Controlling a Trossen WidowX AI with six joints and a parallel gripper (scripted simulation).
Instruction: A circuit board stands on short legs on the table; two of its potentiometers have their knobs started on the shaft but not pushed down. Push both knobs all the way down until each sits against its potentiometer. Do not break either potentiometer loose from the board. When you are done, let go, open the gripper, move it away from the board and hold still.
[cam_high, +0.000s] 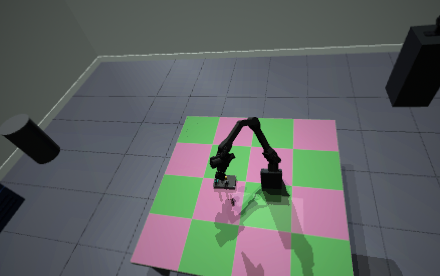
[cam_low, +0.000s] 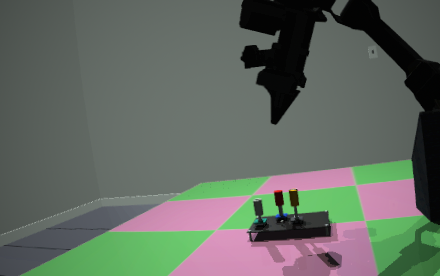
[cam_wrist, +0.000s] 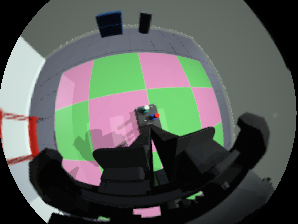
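Top view first: I've got my arm arched over the checkered table (cam_high: 320, 205) (cam_low: 195, 215) (cam_wrist: 117, 75), pink and green squares all round, and the gripper (cam_high: 221, 176) (cam_low: 274, 123) (cam_wrist: 149, 127) is right above the circuit board (cam_high: 231, 186) (cam_low: 320, 231) (cam_wrist: 141, 120). The board sits on a pink square, to the left of the arm's base (cam_high: 271, 179) (cam_low: 427, 165) in this picture. My arm covers part of it, so I can't read the knobs well from here.

Over to the exterior view, and here's the good look! The circuit board is up on its short legs, three knobs standing on it: a gray knob (cam_low: 258, 206) (cam_wrist: 146, 107) over a teal potentiometer (cam_low: 260, 221), a red knob (cam_low: 278, 198) (cam_wrist: 157, 115) over a blue potentiometer (cam_low: 281, 217) (cam_wrist: 152, 117), and an orange-brown knob (cam_low: 294, 197) beside the red one. Shaft shows beneath all three. My gripper points down, tips well above the knobs, touching none of them.

Now the wrist view: fingers pressed together at the tips, nothing pinched between them. Just beyond the tips in the picture lies the board, gray and red knobs in sight; the orange-brown one I can't make out.
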